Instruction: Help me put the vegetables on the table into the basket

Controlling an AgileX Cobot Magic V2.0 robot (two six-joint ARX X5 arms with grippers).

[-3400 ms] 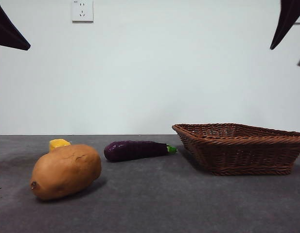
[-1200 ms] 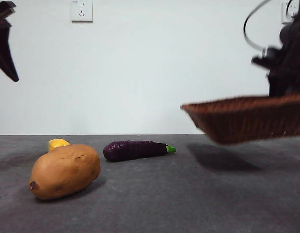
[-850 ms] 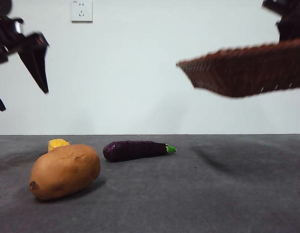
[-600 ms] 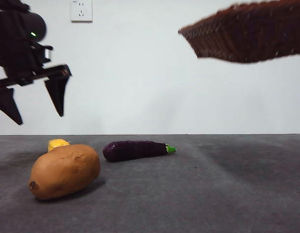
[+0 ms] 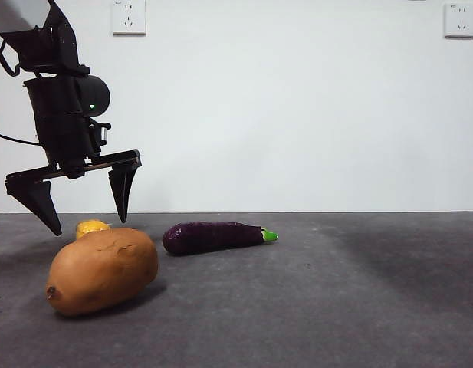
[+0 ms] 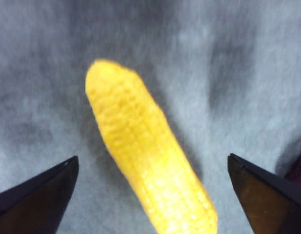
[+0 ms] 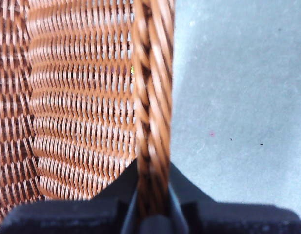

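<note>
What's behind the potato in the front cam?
A yellow corn cob lies behind the potato; only its tip shows, the rest is covered. The left wrist view shows the whole cob lying on the table, directly under the open left pincer.

Open left tool [image 5: 84,201] above yellow chunk [image 5: 92,228]

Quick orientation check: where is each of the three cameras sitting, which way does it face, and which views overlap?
Front view: low at table height, looking level at potato, eggplant and the left end effector, open.
Left wrist view: looks down between its open jaws at the corn cob.
Right wrist view: right end effector clamped on the basket rim above the table.
Shared: front and left wrist both show the corn.
</note>
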